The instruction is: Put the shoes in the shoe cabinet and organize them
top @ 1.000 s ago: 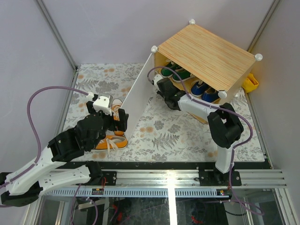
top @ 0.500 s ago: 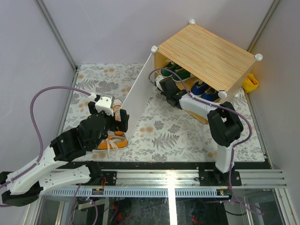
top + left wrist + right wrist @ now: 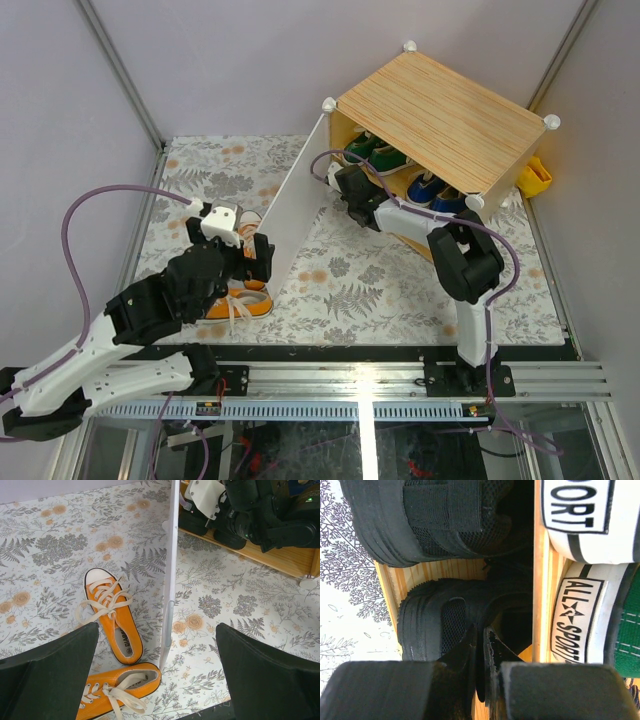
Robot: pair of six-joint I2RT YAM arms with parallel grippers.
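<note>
While the right pincer (image 3: pixel 481 650) pinches the black shoe (image 3: pixel 435 625) by its heel inside the cabinet (image 3: pixel 440 110), retreating unreleased could drag it out; left pincer (image 3: pixel 157 655) hangs spread above orange shoes (image 3: pixel 112 625) on the table (image 3: pixel 250 610).

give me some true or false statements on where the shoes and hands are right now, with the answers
1. Both orange shoes lie on the table, outside the shoe cabinet. True.
2. The cabinet's door is shut. False: it stands swung open, with the orange shoes to its left.
3. The left hand grips an orange shoe. False: it hovers open above them and holds nothing.
4. The right hand is pinched on the heel of a black shoe on a cabinet shelf. True.
5. The green shoes lie on the table. False: they sit inside the cabinet.
</note>
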